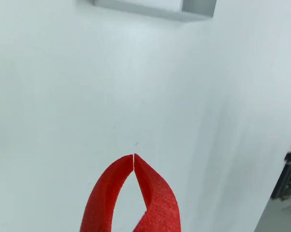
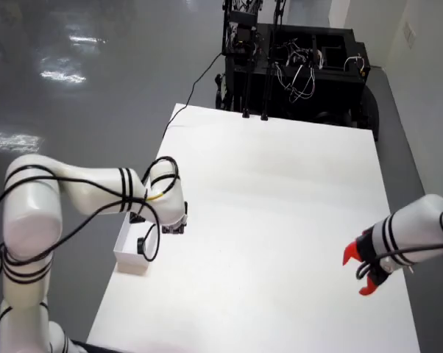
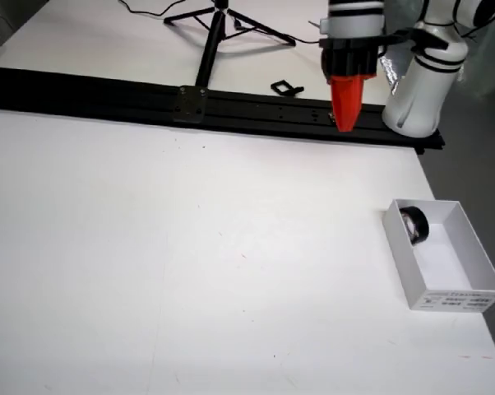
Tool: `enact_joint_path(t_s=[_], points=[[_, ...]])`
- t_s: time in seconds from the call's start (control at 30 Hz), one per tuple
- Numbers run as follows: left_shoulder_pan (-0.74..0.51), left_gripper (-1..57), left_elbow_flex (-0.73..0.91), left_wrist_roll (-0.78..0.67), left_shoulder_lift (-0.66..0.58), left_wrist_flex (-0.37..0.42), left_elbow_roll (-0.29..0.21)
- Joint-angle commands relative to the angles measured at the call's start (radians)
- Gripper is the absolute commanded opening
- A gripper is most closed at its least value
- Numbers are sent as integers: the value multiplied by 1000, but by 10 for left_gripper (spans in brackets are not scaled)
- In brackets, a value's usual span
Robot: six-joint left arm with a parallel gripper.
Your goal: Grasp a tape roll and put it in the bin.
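Tape roll (image 3: 414, 225) lies inside the bin (image 3: 408, 267), a small white open box near the table's (image 3: 190, 271) right edge in the side view. The roll leans in the far corner of the bin, against its back wall, dark with a pale inner ring; the rest of the bin floor looks bare. From how it lies, the putting-in looks done.

The gripper (image 3: 344, 125) with red fingers hangs above the table beyond the bin, in front of the black rail (image 3: 190, 103) that runs along the table's far edge. In the view that rides on the gripper, the two red fingertips (image 1: 157, 193) meet at their points with only a hairline seam between them, and nothing sits in the loop behind the tips: it is closed and empty. That view looks down on plain white tabletop, with a corner of the bin just showing at the top edge, so the tool stands clear of the bin, not over it.

In the overhead view, the working arm (image 2: 67, 198) reaches over the table's left edge next to the bin. A second arm (image 2: 413, 235) with red fingers sits well away from the bin on the opposite side, apparently idle.

No other roll shows on the table. With the gripper raised and shut, a retreat seems the sensible reading.
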Motion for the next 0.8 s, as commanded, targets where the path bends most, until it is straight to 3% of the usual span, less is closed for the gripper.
enact_joint_path(t_s=[0.03,0.27,0.47,0.8], points=[[-307,-4,0,19,-82,3,0],[-396,-4,0,45,-108,-18,-6],[-412,-4,0,143,-122,-146,-50],[-350,-4,0,177,-124,-70,-93]])
